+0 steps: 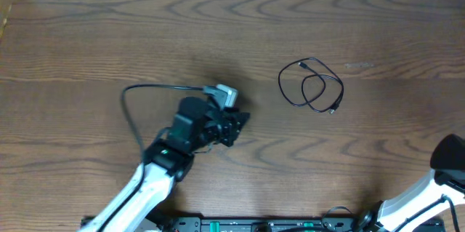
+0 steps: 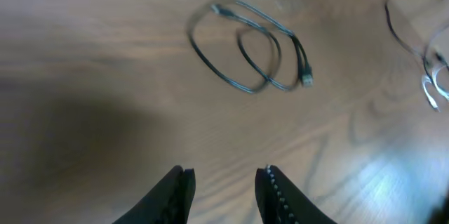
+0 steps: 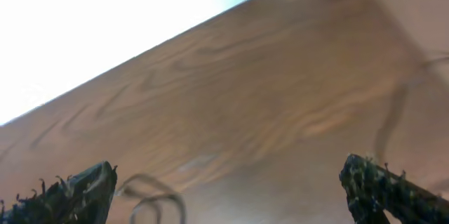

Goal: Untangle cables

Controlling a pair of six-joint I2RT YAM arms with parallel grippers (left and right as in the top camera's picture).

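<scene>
Cables are lying right and slightly up-frame of left gripper, the nearer one. Its jaws are standing partly apart, empty. Right gripper is gaping wide, holding nothing.

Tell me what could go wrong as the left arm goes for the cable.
The cable lies thin and flat on the table, so the left gripper, its jaws part open and empty, might slip off it or scrape wood. The cable's loops cross; pulling one strand may tighten them.

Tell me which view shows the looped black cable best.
Left wrist: the cable lies close and whole, loops and end plug distinct. Overhead shows it whole but small; right wrist catches only a blurred bit at the bottom edge.
</scene>
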